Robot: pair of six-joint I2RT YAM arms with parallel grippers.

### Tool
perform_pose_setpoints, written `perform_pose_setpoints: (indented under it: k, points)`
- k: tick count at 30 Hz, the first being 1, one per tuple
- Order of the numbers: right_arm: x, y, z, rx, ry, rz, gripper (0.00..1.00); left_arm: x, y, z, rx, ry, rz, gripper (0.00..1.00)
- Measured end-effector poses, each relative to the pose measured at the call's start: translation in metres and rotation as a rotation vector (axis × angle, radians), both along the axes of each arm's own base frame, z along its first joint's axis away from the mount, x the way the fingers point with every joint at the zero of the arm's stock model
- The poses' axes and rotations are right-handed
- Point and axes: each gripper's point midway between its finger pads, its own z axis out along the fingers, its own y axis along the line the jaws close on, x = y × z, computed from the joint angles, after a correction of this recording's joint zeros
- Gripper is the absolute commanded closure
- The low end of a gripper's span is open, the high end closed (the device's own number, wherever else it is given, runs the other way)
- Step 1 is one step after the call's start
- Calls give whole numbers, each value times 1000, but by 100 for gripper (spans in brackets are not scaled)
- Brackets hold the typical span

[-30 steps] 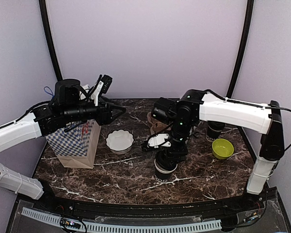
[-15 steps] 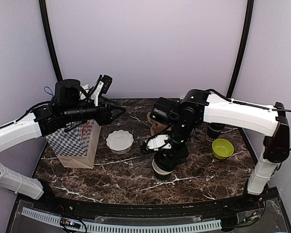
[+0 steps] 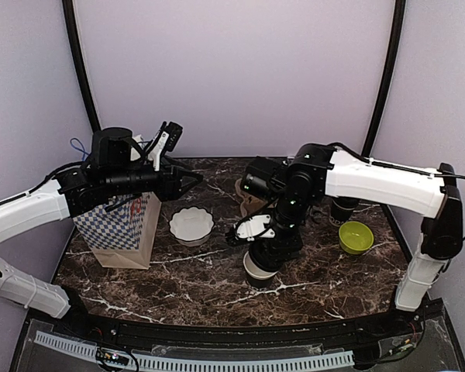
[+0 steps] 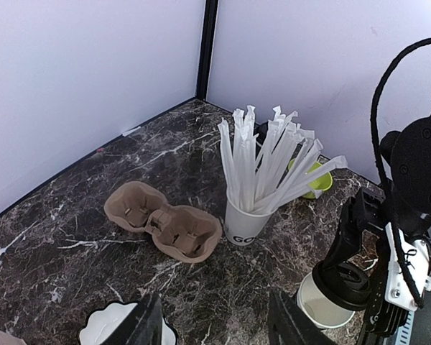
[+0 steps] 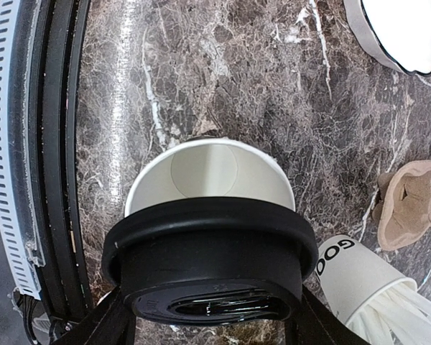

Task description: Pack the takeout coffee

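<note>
An open black paper cup, white inside, stands on the marble table's near middle. My right gripper grips a black plastic lid and holds it just above the cup, covering its near rim. In the left wrist view the cup sits under the lid. A second black cup, lidded, stands at the back right. My left gripper is open and empty, raised above the table beside a checkered paper bag; its fingers hold nothing.
A brown pulp cup carrier lies behind the open cup. A white cup of straws stands next to it. A lime-green bowl sits at the right. A white scalloped bowl sits beside the bag.
My right gripper has barely moved, with the lid over the open cup. My left arm has barely moved.
</note>
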Motion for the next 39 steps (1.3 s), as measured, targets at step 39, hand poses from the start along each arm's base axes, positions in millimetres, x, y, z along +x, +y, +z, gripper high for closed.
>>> perform_pose_setpoints:
  k: [39]
  points:
    - [5, 15, 24, 85, -16, -15, 1, 2, -2, -14, 38, 95, 17, 40]
